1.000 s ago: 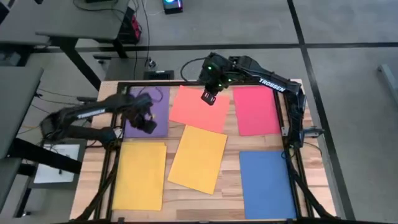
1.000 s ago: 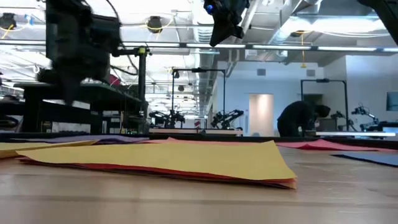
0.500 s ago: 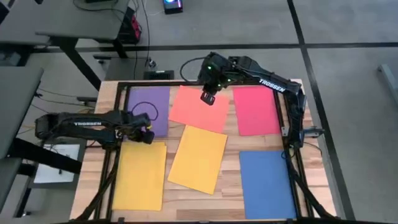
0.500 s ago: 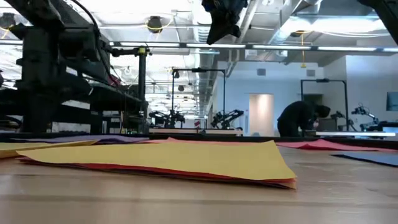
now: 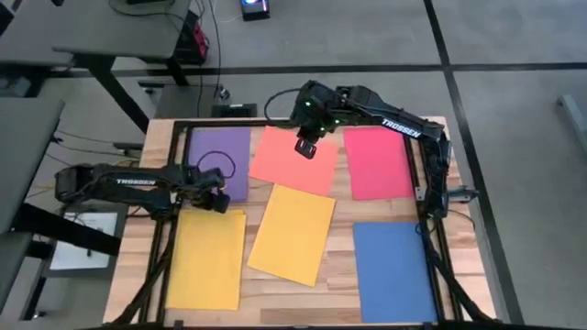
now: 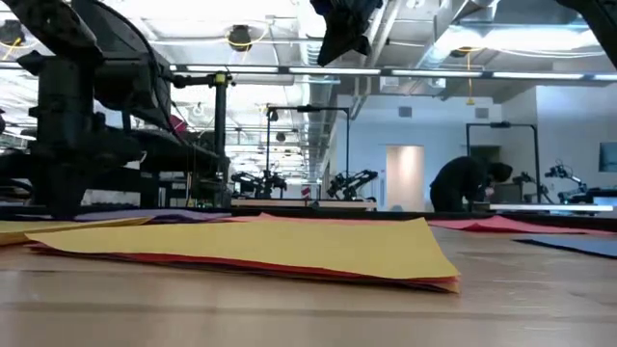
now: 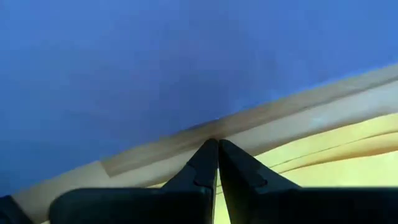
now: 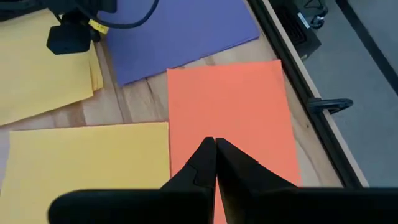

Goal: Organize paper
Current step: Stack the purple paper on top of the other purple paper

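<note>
Paper (image 5: 294, 232) sheets apart, bare wooden table (image 5: 339, 284) strips between edges.

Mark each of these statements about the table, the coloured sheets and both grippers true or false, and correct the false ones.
1. The right gripper hangs over the salmon-orange sheet. True.
2. The left gripper is open. False: its fingers are shut together, at the gap between the purple sheet and the yellow stack.
3. The blue sheet lies beside the purple one. False: it lies at the opposite corner.
4. The pink-red sheet lies flat on the table. True.
</note>
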